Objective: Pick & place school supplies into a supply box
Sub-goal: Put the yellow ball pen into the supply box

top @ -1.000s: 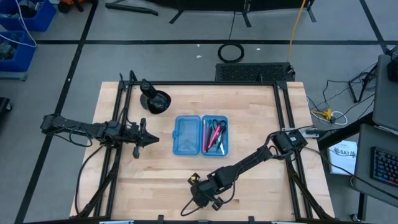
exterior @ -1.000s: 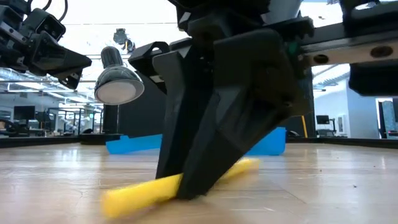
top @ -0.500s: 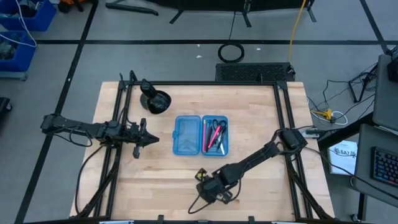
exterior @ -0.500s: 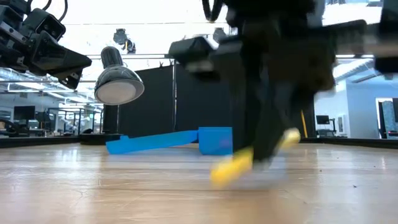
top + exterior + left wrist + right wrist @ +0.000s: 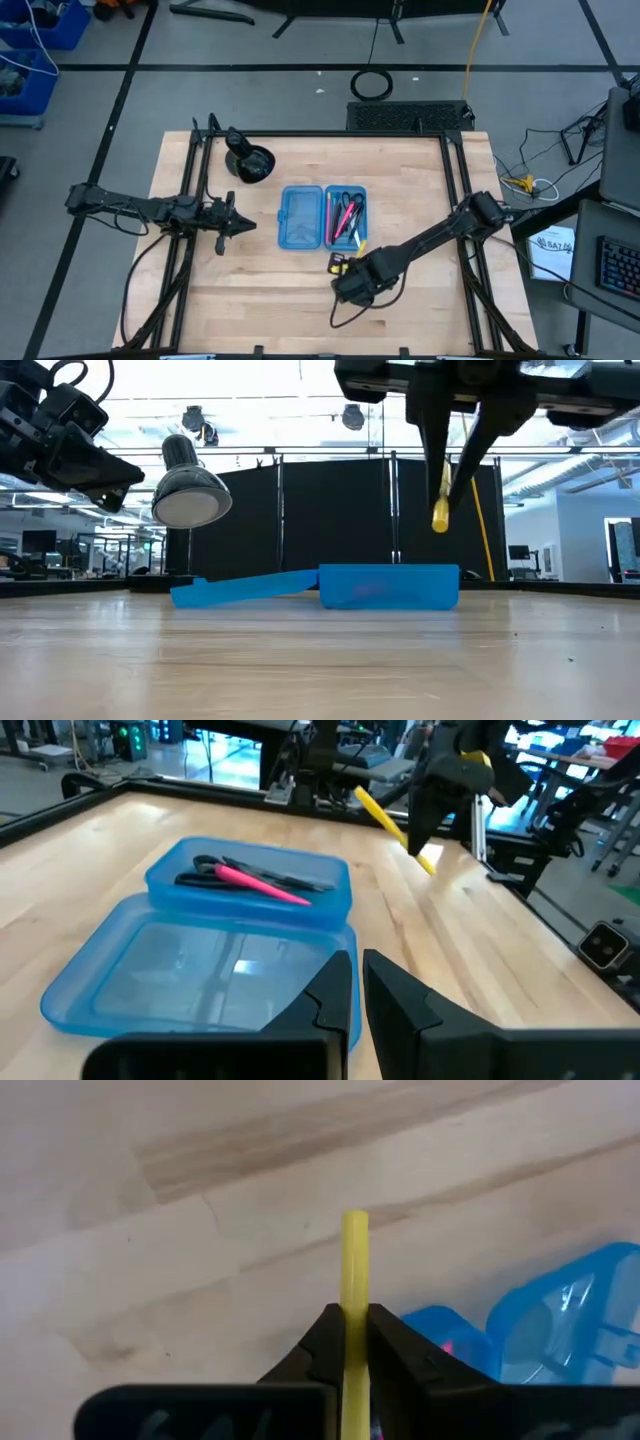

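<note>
The supply box [image 5: 300, 217] is a blue two-half case lying open at the table's middle. Its right half [image 5: 250, 880] holds pink, dark and other pens and small scissors; its left half is empty. My right gripper [image 5: 346, 266] hangs just near of the box's near right corner, shut on a yellow pen [image 5: 441, 505]. My left gripper [image 5: 240, 223] is shut, holds nothing and hovers to the left of the box. My right gripper pinches the yellow pen's shaft [image 5: 354, 1295] between its two fingers [image 5: 433, 440], which come from above and point down. The pen is lifted clear of the table and hangs tilted. One end [image 5: 367, 798] is high and the other end [image 5: 428, 865] pokes out below the fingertips.
A black round cup-like object [image 5: 250, 162] stands at the table's far left. Black frame rails [image 5: 195, 200] run along the left and right sides. Bare wood lies near of the box.
My right gripper has risen from the table near its near edge and gone toward the box, turning at the wrist. The yellow pen, which lay on the wood between the fingers, has come up with it and now hangs tilted, clear of the table.
</note>
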